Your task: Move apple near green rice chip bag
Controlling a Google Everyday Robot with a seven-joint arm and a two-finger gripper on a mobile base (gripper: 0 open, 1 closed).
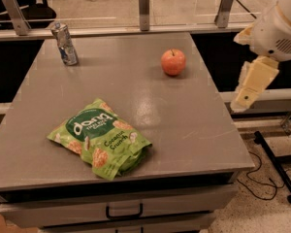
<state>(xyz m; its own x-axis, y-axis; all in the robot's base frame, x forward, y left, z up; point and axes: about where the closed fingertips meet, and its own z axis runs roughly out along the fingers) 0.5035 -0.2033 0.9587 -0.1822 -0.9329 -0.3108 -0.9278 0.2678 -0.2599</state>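
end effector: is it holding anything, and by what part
Nothing is held. The end effector hangs beyond the table's edge, well apart from the apple, which rests on it.

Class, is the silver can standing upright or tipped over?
Upright: the can stands on its base. The gripper hangs off the table beyond the apple.

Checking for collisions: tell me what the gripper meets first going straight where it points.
Likely the table, at its right edge; the gripper hangs beside it, pointing down-left. Depth is unclear.
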